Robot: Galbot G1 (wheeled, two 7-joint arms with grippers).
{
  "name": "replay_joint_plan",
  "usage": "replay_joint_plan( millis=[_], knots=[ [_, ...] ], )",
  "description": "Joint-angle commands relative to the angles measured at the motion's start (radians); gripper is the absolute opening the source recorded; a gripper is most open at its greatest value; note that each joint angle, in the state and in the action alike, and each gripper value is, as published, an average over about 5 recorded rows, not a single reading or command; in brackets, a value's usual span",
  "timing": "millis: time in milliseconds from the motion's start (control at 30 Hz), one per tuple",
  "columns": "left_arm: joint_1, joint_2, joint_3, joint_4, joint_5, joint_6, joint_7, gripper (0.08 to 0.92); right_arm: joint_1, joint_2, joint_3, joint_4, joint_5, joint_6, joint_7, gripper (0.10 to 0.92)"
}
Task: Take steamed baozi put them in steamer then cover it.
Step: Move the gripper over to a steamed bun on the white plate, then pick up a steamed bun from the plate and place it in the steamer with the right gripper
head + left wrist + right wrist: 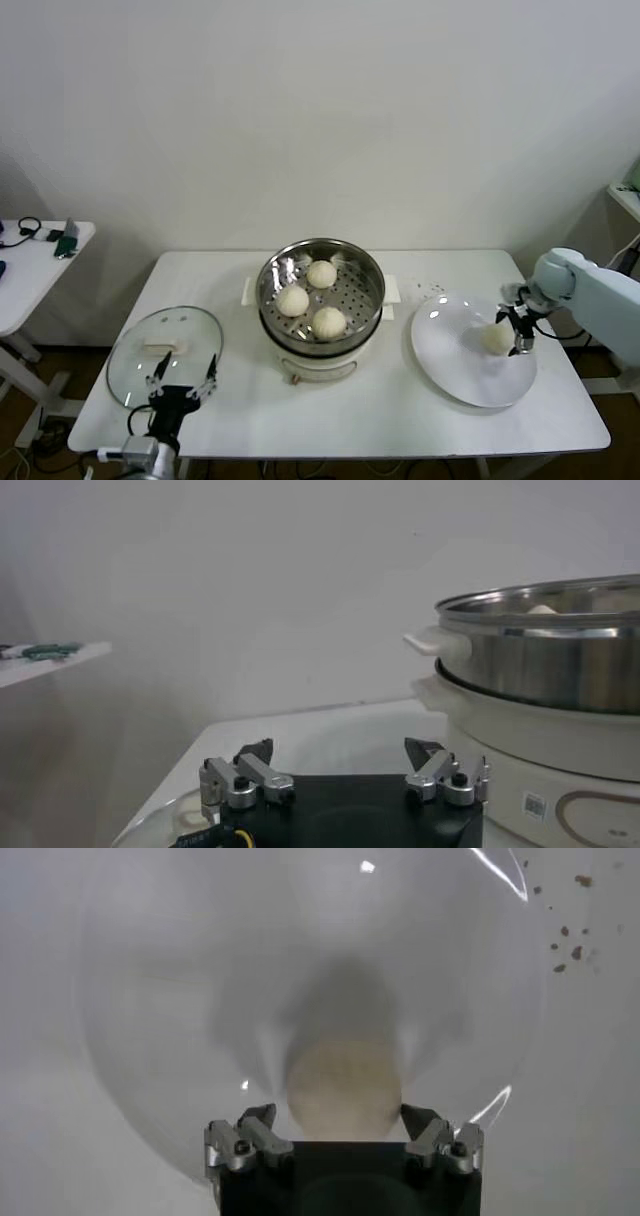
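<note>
Straddling the last baozi on the plate at right of frame, my right end effector stands wide. It looks soft and light, so I'd pinch its sides gently. Left end effector waits wide, lower left.

The steamer is polished stainless steel with a mirror-bright wall and a perforated floor, seated on a glossy white plastic pot base. The steamed baozi have a smooth, matt, cream-white dough skin. The lid is clear glass, and the plate and table show smooth white surfaces.
</note>
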Motion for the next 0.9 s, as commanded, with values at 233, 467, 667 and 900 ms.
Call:
replay_joint_plan(
  millis=[233, 467, 667, 900],
  knots=[
    [0.002, -0.002, -0.001, -0.001, 0.001, 0.000, 0.000, 0.823, -0.015, 0.051, 0.027, -0.063, -0.015, 0.011, -0.017, 0.820],
    [0.004, -0.003, -0.003, -0.003, 0.001, 0.000, -0.001, 0.823, -0.010, 0.044, 0.022, -0.055, -0.011, 0.009, -0.035, 0.721],
    [0.005, -0.005, -0.003, -0.006, 0.001, -0.001, -0.001, 0.823, 0.020, 0.031, -0.005, -0.042, 0.033, -0.003, -0.035, 0.683],
    [0.008, -0.007, 0.003, -0.016, 0.000, 0.000, 0.004, 0.823, 0.253, 0.017, -0.243, 0.006, 0.270, -0.074, -0.032, 0.679]
  ],
)
